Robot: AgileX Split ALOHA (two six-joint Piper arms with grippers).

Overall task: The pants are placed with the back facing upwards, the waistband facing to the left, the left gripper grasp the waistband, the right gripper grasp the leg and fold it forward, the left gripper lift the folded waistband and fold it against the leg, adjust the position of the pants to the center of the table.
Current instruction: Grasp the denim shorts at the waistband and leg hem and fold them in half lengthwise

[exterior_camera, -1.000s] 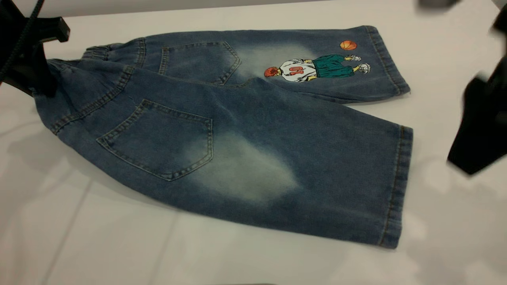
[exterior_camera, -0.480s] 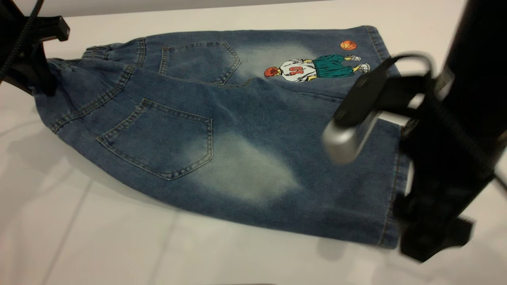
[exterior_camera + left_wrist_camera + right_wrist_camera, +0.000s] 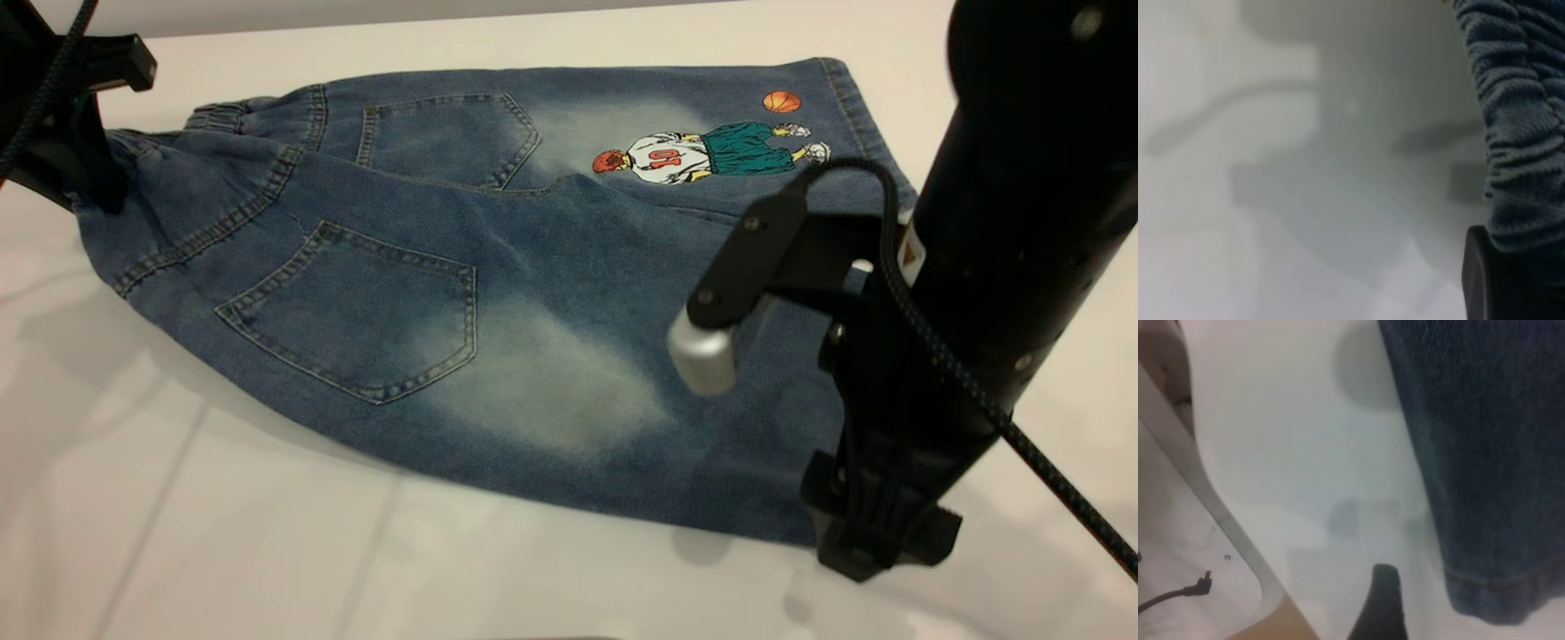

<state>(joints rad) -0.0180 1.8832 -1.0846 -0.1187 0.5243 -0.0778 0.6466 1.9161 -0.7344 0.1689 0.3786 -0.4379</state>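
Observation:
The blue denim pants (image 3: 551,267) lie back up on the white table (image 3: 222,533), waist at the left. My left gripper (image 3: 84,178) is shut on the ruched waistband (image 3: 213,116) and holds that edge slightly raised. In the left wrist view the waistband (image 3: 1518,120) runs down onto a black finger (image 3: 1481,280). The plain leg (image 3: 622,400) with the faded patch is nearest the front. My right gripper (image 3: 876,542) stands open at that leg's hem corner (image 3: 1498,597). One of its fingers (image 3: 1383,603) hovers above bare table beside the hem; the other is hidden.
The leg with the basketball-player print (image 3: 711,151) lies at the back right. The right arm's silver wrist camera (image 3: 702,360) hangs over the plain leg. The table's edge (image 3: 1218,500) runs close to the right gripper, with a cable plug (image 3: 1201,581) beyond it.
The right arm has swung in from the right edge and come down at the plain leg's hem corner. The left gripper and the pants have stayed put.

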